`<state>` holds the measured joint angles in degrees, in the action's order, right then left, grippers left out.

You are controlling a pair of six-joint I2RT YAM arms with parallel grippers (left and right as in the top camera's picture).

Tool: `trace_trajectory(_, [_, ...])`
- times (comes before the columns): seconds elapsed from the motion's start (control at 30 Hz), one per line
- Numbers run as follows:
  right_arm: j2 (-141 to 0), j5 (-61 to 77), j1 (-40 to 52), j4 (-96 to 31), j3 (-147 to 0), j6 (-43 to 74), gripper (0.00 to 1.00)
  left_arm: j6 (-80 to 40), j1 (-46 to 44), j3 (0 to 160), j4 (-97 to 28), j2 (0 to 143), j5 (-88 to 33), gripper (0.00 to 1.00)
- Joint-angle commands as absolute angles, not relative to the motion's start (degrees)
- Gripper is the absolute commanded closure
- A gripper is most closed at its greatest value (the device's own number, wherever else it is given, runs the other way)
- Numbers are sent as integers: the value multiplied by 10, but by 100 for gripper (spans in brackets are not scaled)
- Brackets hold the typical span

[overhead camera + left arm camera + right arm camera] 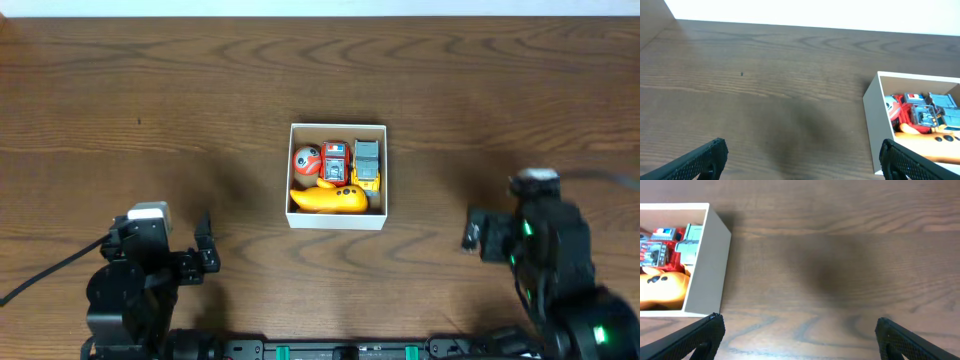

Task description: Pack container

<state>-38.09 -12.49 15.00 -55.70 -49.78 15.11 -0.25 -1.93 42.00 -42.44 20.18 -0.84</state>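
Observation:
The container, a small white-walled cardboard box, stands at the table's middle. It holds a yellow duck-like toy, a red ball, a red toy car and a grey and yellow toy truck. The box also shows in the left wrist view and the right wrist view. My left gripper is open and empty, left of the box near the front. My right gripper is open and empty, right of the box. In both wrist views the fingers spread wide over bare wood.
The dark wooden table surrounds the box. A white wall edge runs along the far side. The arm bases sit at the front edge.

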Motion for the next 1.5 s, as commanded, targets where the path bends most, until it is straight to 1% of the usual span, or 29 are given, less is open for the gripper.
trace_trajectory(0.0, [-330, -144, 153, -545, -467, 163, 1, -14, -21, 418, -427, 196, -4, 2])
trace_trajectory(0.3, [-311, -139, 153, -556, -462, 163, 1, -14, -21, 418, -450, 197, -4, 2])
trace_trajectory(0.83, [-310, -139, 151, -564, -462, 163, 1, -14, -21, 418, -450, 197, -4, 2])
trace_trajectory(0.93, [-300, -143, 121, -564, -462, 161, 1, -14, -21, 418, -450, 197, -4, 2])
trace_trajectory(1.1, [-244, -127, 88, -571, -454, 110, 1, -14, -21, 418, -450, 197, -4, 2])
trace_trajectory(1.17, [-203, -115, 82, -561, -435, 83, 1, -14, -21, 418, -450, 197, -4, 2])
trace_trajectory(1.3, [-126, -110, 82, -508, -360, 76, 1, -14, -21, 418, -450, 197, -4, 2])
trace_trajectory(1.47, [-69, -87, 75, -397, -255, 76, 1, -14, -21, 418, -450, 197, -4, 2])
